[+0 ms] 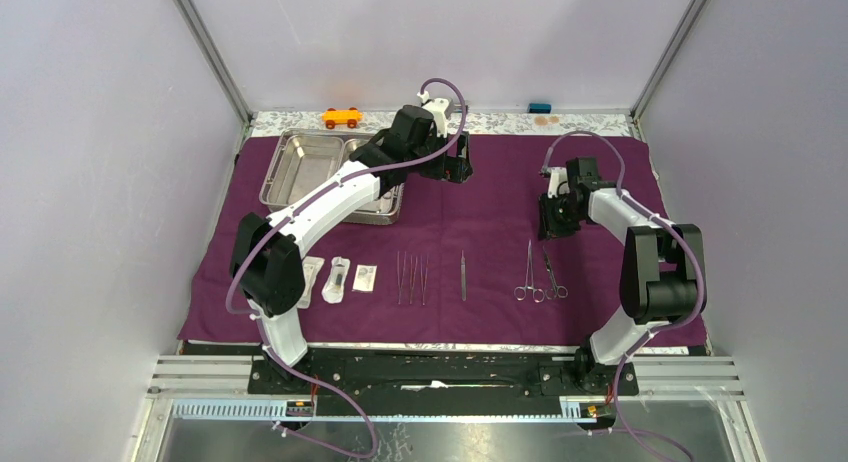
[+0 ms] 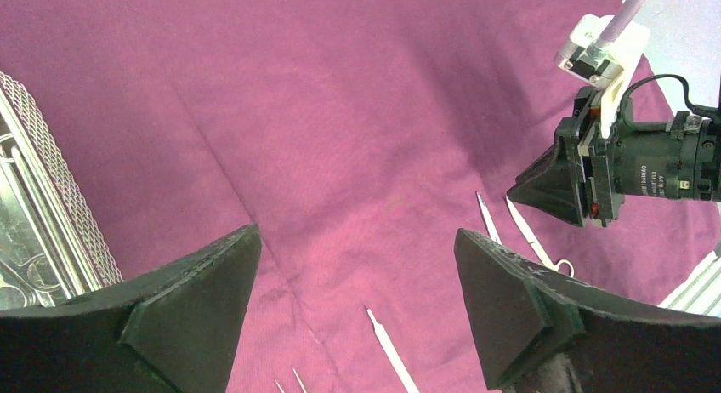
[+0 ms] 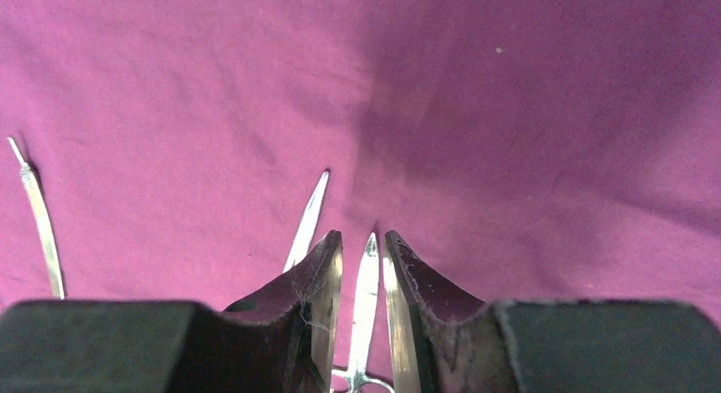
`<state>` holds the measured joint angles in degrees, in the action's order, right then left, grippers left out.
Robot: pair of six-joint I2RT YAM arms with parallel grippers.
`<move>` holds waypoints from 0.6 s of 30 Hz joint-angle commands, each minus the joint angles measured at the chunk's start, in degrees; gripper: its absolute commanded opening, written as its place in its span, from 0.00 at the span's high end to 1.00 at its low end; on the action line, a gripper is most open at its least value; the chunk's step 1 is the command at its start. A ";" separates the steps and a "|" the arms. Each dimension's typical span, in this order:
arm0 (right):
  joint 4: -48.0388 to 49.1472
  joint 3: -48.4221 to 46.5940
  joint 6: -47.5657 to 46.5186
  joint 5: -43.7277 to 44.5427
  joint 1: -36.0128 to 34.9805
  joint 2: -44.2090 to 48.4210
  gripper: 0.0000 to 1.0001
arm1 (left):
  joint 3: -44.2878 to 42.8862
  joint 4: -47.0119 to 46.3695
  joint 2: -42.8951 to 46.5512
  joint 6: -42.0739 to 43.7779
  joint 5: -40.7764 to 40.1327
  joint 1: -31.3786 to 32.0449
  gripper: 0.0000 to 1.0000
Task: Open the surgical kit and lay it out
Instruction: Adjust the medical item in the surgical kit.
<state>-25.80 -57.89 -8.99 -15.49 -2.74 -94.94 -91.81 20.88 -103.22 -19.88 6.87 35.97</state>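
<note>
The right gripper hangs low over the right half of the purple cloth. Its jaws stand a little apart, straddling the tip of one ring-handled forceps, which lies flat and does not look pinched. A second forceps lies just beside it.

The left gripper hovers wide apart and empty over the far middle of the cloth, beside the steel tray at the far-left corner. Along the cloth's near edge lie, from left to right, three sealed packets, tweezers, one slim instrument and the two forceps.

The step in hand appears to be placing the forceps, with the layout close to done. The next move likely is to close the right gripper's fingers on the forceps' tip.

The cloth covers a table with a patterned strip showing at its far edge, where an orange toy car and a small blue object sit. Pale lilac walls and metal frame posts enclose it.
</note>
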 commanded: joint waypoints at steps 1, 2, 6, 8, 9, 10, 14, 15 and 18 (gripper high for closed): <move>2.37 0.96 -2.01 2.92 -0.69 0.23 0.69 | -1.18 -1.77 2.51 0.55 0.25 -0.11 0.08; 2.36 1.06 -2.07 3.04 -0.83 0.26 0.69 | -1.22 -1.73 2.50 0.54 0.36 -0.11 0.08; 2.50 1.75 -2.32 3.50 -1.36 0.40 0.69 | -1.19 -1.79 2.41 0.46 0.64 -0.21 0.08; 2.62 2.12 -2.36 3.62 -1.52 0.49 0.69 | -1.17 -1.73 2.32 0.37 0.82 -0.27 0.08; 2.67 2.24 -2.35 3.62 -1.63 0.61 0.69 | -1.08 -1.77 2.32 0.30 0.92 -0.32 0.08; 2.66 2.44 -2.41 3.81 -1.65 0.69 0.69 | -1.07 -1.73 2.32 0.28 0.98 -0.29 0.08; 3.12 3.24 -2.90 4.99 -2.07 1.15 0.69 | -0.94 -1.77 2.39 0.03 1.23 -0.28 0.07; 3.27 3.37 -2.95 5.17 -2.09 1.09 0.70 | -0.92 -1.81 2.41 0.02 1.21 -0.36 0.07; 3.28 3.27 -2.94 5.53 -2.17 0.99 0.70 | -0.84 -1.81 2.45 -0.07 1.43 -0.37 0.07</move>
<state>-23.33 -54.70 -10.83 -11.62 -4.25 -94.94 -91.81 20.88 -103.24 -19.92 7.33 35.90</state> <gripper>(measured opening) 0.305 0.921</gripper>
